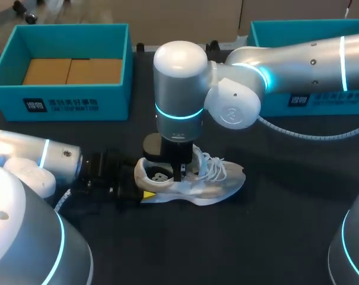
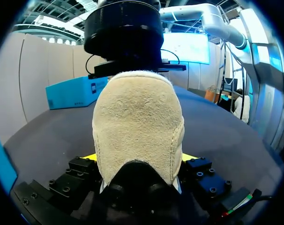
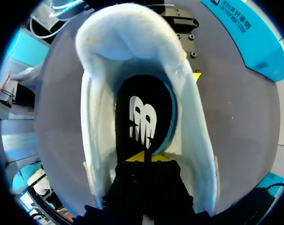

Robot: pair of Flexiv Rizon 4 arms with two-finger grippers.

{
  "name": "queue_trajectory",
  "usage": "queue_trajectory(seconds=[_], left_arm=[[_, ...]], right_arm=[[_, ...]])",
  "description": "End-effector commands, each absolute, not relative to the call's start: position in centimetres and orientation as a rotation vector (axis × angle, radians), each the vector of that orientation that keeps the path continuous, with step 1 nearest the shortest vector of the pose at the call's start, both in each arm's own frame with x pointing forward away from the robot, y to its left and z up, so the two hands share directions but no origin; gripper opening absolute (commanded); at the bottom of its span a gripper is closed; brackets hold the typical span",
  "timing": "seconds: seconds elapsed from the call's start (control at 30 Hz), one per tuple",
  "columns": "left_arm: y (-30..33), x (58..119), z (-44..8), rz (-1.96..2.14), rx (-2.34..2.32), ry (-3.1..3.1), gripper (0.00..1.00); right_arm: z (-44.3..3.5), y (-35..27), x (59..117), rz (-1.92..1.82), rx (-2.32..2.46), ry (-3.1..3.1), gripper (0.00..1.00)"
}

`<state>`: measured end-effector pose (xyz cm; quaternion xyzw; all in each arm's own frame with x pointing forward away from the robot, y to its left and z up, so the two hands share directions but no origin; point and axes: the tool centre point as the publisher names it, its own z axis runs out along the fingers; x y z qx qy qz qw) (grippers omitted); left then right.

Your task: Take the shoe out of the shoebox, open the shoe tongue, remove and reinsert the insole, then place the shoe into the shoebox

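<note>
A white lace-up shoe [image 1: 218,178] lies on its sole on the dark table, toe to the right. My left gripper [image 1: 145,193] comes in low from the left and is shut on the shoe's heel. In the left wrist view the beige heel [image 2: 137,117] fills the gap between the wide-set fingers [image 2: 88,156]. My right gripper [image 1: 178,173] points straight down into the shoe's opening. In the right wrist view its yellow tips [image 3: 144,158] are pressed together on the edge of the black insole [image 3: 144,112], inside the white collar [image 3: 97,122].
A teal shoebox [image 1: 60,101] with brown card inside stands at the back left. A second teal box [image 1: 286,27] stands at the back right, behind my right arm. Bare table lies in front of and to the right of the shoe.
</note>
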<state>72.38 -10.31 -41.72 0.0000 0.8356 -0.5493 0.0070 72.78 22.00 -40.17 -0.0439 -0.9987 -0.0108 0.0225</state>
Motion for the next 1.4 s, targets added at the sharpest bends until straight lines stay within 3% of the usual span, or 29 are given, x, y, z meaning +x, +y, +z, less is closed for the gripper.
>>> queue_trajectory(seconds=[0.03,0.37,1.4], left_arm=[[-10.2,72.5,-41.8,-1.710,-0.003,2.617,0.00],[-10.2,72.5,-41.8,-1.710,-0.003,2.617,0.00],[-10.2,72.5,-41.8,-1.710,-0.003,2.617,0.00]], right_arm=[[-37.5,20.0,71.8,-0.012,-0.143,-3.131,0.00],[-35.1,19.0,72.6,0.042,-0.123,-3.169,0.00],[-30.8,23.9,76.7,-0.328,0.374,-3.124,0.00]])
